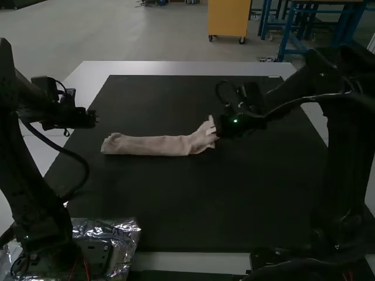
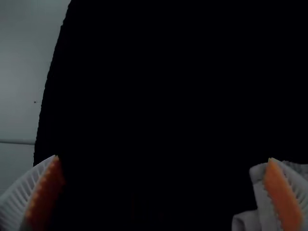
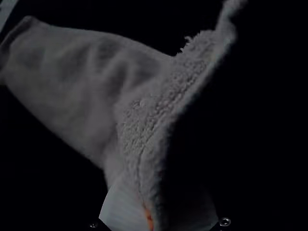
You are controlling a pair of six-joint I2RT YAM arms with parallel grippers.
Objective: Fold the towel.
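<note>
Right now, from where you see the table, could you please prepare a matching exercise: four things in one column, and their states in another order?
Things:
1. towel
2. left gripper
3. right gripper
4. plastic sheet

States:
A. closed on one end of the towel
B. shiny and crumpled
C. lying in a long, narrow strip on the black mat
D. fingers wide apart

Right pairs: 1-C, 2-D, 3-A, 4-B
</note>
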